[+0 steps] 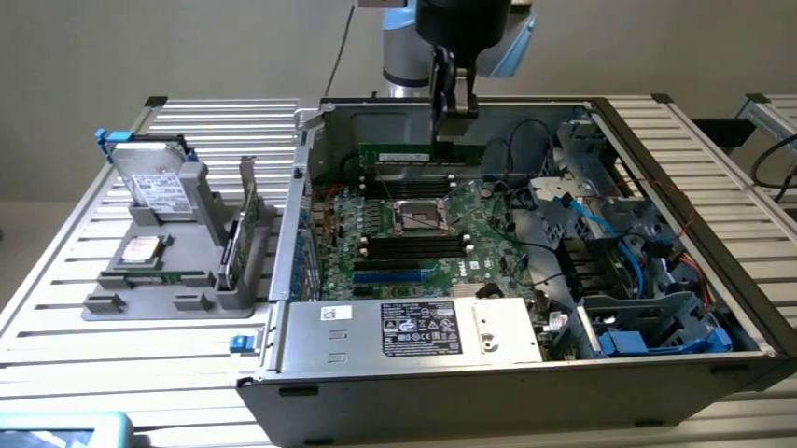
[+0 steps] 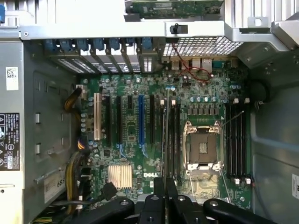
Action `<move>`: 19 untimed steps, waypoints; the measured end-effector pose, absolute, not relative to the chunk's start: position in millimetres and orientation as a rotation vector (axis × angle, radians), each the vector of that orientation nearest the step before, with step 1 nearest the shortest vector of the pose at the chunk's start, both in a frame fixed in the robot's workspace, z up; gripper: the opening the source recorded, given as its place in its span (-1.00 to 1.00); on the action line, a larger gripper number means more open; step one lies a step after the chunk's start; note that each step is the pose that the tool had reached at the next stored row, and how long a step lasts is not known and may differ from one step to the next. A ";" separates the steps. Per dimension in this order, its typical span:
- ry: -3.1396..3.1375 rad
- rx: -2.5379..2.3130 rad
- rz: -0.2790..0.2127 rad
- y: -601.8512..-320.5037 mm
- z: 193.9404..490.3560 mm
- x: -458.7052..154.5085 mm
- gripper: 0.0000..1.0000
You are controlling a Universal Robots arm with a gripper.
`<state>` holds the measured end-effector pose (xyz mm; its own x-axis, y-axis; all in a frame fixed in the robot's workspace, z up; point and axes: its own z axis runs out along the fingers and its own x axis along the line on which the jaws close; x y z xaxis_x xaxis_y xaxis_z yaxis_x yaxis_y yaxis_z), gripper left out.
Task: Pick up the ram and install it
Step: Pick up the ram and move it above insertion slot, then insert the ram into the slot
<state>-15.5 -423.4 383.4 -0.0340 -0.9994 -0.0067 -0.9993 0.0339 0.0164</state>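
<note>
My gripper (image 1: 453, 114) hangs over the open computer case (image 1: 697, 159), shut on the ram (image 1: 412, 154). The ram is a long green stick with a pale label, held level above the motherboard (image 1: 412, 233) near the case's back wall. In the wrist view the ram (image 2: 164, 140) shows edge-on as a thin line running out from the gripper (image 2: 164, 193). It lies over the black memory slots (image 2: 175, 135) beside the CPU socket (image 2: 202, 147). Whether it touches a slot cannot be made out.
A grey holder (image 1: 149, 303) on the exterior view's left carries a hard drive (image 1: 156, 182) and an upright green expansion card (image 1: 249, 224). The power supply (image 1: 412, 329) sits at the case's front. Blue and black cables and drive bays (image 1: 636, 280) crowd the exterior view's right side.
</note>
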 end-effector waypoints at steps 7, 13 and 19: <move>-2.247 2.183 -0.021 -403.3 379.3 -15.5 -0.73; -2.241 2.186 -0.018 -387.3 371.9 -15.2 -0.73; -2.232 2.183 -0.003 -379.4 363.9 -14.8 -0.73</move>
<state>-14.8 -379.4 363.9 -0.0224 -0.9997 0.0130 -0.9996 0.0226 0.0150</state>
